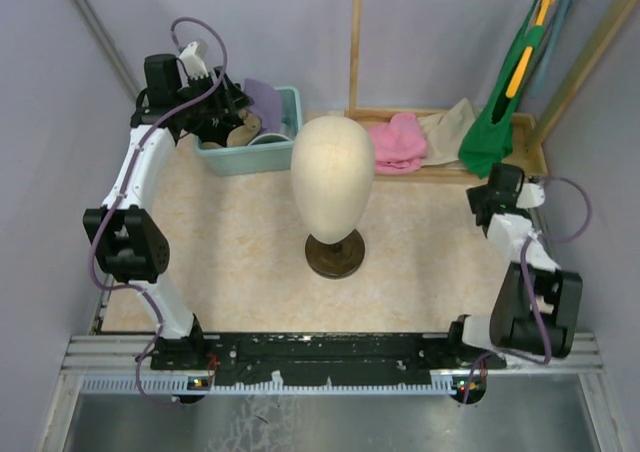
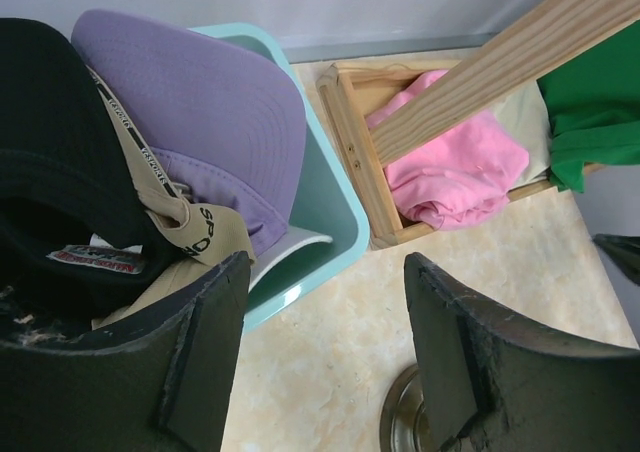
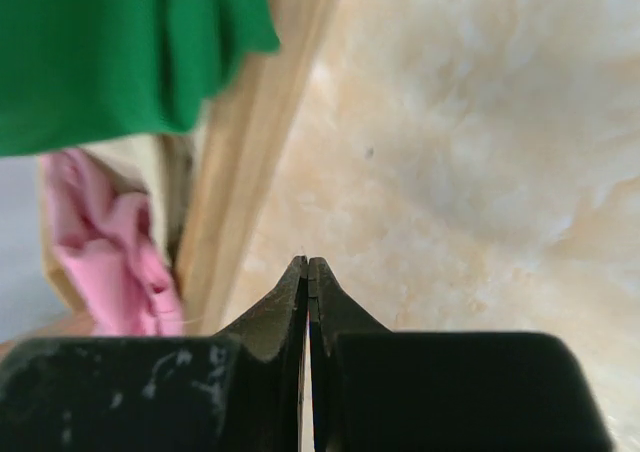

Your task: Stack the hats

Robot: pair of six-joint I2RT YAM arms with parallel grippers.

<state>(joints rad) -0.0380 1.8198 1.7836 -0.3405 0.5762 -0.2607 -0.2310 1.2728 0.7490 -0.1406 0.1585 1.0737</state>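
The hats lie bunched in a teal bin [image 1: 291, 100] at the back left. In the left wrist view I see the purple cap [image 2: 200, 102], the black cap [image 2: 50, 162], the tan cap [image 2: 205, 234] with a lettered strap, and a white brim [image 2: 290, 247] under them. The purple cap [image 1: 265, 102] also shows in the top view. My left gripper [image 2: 328, 272] is open and empty, hovering over the bin's front edge [image 1: 225, 117]. My right gripper [image 3: 308, 262] is shut and empty, low over the table at the right [image 1: 490, 197].
A beige mannequin head [image 1: 332, 177] on a dark round base [image 1: 335, 255] stands mid-table. A wooden tray [image 1: 530, 157] at the back right holds a pink cloth [image 1: 397, 142], a beige cloth [image 1: 448, 127] and a green top [image 1: 495, 132]. An upright wooden post [image 1: 355, 42] rises behind.
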